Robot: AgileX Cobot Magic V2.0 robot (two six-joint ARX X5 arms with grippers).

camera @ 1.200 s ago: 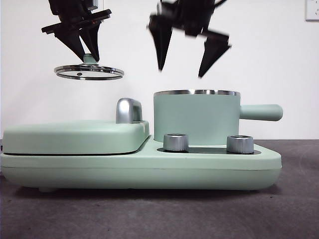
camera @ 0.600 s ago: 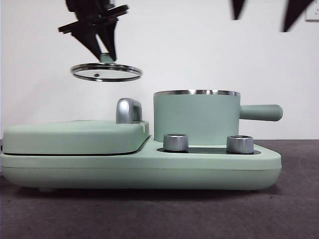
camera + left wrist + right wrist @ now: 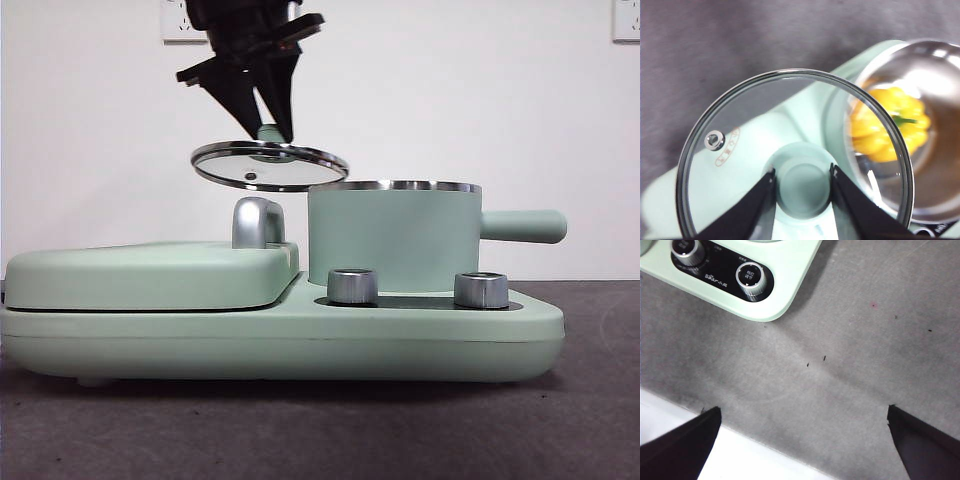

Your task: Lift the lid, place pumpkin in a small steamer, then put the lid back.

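I see left claw (image 3: 802, 175) clamped on lid (image 3: 270, 165) knob, lid tilted beside small steamer (image 3: 392, 235) rim; pumpkin (image 3: 888, 125) inside; right claw (image 3: 802, 440) spread wide.

The left gripper (image 3: 268, 128) is matte black throughout, its two jaws flat wedges tapering to narrow points beneath a blocky, angular black mount with a thin crossbar, while the right gripper (image 3: 802, 445) shows only two broad, plain black triangular jaw tips.
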